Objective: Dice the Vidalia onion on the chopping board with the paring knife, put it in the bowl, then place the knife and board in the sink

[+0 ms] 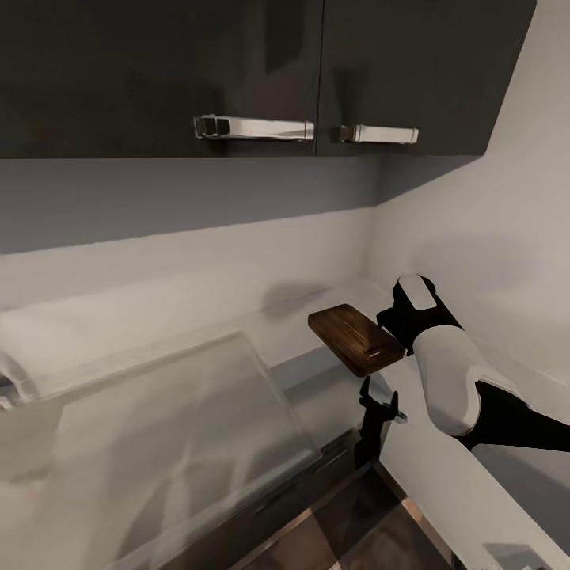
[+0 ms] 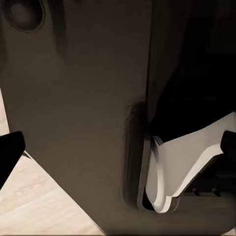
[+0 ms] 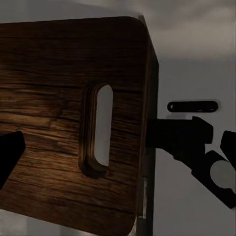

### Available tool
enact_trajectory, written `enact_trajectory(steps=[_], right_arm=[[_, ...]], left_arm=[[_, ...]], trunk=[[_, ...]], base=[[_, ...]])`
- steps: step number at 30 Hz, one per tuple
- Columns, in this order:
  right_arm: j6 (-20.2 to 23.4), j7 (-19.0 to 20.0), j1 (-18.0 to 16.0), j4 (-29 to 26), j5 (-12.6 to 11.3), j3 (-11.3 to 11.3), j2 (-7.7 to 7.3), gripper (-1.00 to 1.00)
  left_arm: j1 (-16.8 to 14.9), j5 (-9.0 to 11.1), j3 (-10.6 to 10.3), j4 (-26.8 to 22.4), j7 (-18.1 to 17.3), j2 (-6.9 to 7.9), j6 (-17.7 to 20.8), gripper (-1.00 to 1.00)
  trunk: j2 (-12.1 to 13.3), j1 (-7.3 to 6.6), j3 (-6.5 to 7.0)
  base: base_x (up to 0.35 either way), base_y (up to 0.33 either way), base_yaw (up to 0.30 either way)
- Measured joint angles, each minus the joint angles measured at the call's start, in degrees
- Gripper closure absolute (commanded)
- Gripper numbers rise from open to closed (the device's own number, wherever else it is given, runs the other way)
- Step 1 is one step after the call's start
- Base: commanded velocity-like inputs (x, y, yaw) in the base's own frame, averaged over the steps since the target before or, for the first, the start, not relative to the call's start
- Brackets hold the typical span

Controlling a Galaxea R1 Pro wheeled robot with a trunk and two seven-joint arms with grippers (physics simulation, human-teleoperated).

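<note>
hovering in mid-air, the chopping board (image 1: 355,339) is beside the right gripper (image 1: 393,323), near level above the glossy grey table (image 1: 142,427) and close to the corner where the two pale walls meet. its dark grain and slot handle (image 3: 98,130) show plainly in the right wrist view, where the slotted end sits nearest the wrist and the right jaws stand wide apart, one finger over the board and the other beyond its slotted end. nothing is seen resting on the board's upper face. away from the board is the left gripper (image 1: 378,402); its jaws stand parted and hold nothing. in the left wrist view a dark cabinet front (image 2: 78,113) and a strip of light wooden floor (image 2: 44,206) appear. overhead run dark wall cabinets (image 1: 237,71) with chrome handles (image 1: 253,127). by judgement, the task is in its closing step, with the board still to go into the sink. the risk from here is a slip: not clenched in the jaws, the board could drop onto the table.
</note>
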Motion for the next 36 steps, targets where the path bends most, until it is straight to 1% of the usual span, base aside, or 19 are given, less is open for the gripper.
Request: enact_trajectory(steps=[36], right_arm=[[-0.01,0.0,0.0,0.0,0.0,0.02,0.0,-1.0]], left_arm=[[0.0,-0.01,0.0,0.0,0.01,0.02,0.0,-1.0]], trunk=[[14.45,-7.91,3.1]], base=[[0.0,0.0,0.0]])
